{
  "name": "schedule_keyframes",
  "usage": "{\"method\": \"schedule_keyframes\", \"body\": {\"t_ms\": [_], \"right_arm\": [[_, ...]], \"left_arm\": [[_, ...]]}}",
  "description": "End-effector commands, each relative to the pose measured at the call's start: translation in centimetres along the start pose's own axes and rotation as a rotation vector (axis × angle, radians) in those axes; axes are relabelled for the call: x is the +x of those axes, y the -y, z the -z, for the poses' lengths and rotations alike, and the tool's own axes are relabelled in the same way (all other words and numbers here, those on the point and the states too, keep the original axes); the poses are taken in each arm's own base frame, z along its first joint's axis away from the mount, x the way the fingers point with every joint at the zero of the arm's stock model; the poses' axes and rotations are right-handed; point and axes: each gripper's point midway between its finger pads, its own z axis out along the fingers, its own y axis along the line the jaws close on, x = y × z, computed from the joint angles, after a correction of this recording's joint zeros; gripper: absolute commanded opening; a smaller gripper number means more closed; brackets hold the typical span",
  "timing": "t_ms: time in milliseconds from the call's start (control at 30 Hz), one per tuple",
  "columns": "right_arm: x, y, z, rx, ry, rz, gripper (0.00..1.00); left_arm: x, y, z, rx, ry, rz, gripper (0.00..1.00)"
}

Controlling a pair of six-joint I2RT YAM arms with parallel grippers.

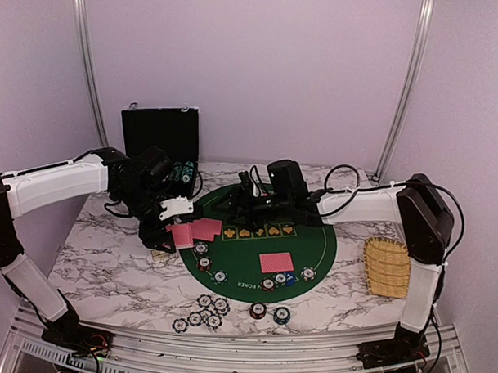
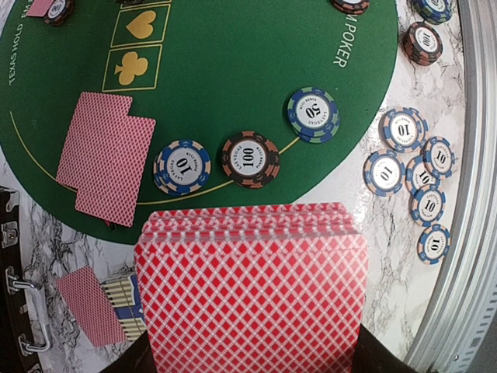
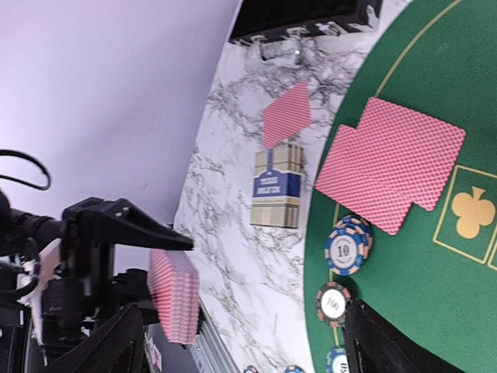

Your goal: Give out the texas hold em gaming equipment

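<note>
Marble table (image 1: 107, 263); left hand (image 1: 175, 229) clamps card deck (image 2: 252, 295), tilted (red backs upward).

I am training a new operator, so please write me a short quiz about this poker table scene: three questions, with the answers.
1. True or false: the left tool is shut on a deck of cards.
2. Which number is printed on the middle chip, between the 10 chip and the 50 chip? A) 25 B) 100 C) 500
3. Fill in the colour: the two overlapping cards lie on the ____ mat.
Key: 1 true; 2 B; 3 green.
</note>
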Motion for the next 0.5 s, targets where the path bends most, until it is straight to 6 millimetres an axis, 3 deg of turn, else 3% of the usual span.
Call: {"method": "schedule_keyframes", "body": {"t_ms": [0,200,467], "right_arm": [[1.8,-3.2,0.3,-0.12,-0.017,0.017,0.88],[4.4,-4.6,-1.3,-0.177,-0.084,0.003,0.89],[5.8,-5.5,-2.6,-0.244,-0.114,-0.023,0.89]], "left_arm": [[-0.9,0.2,1.5,-0.005,0.037,-0.012,0.04],[-1.2,0.0,1.7,-0.009,0.043,-0.008,0.04],[-1.4,-0.1,1.9,-0.015,0.05,-0.007,0.04]]}}
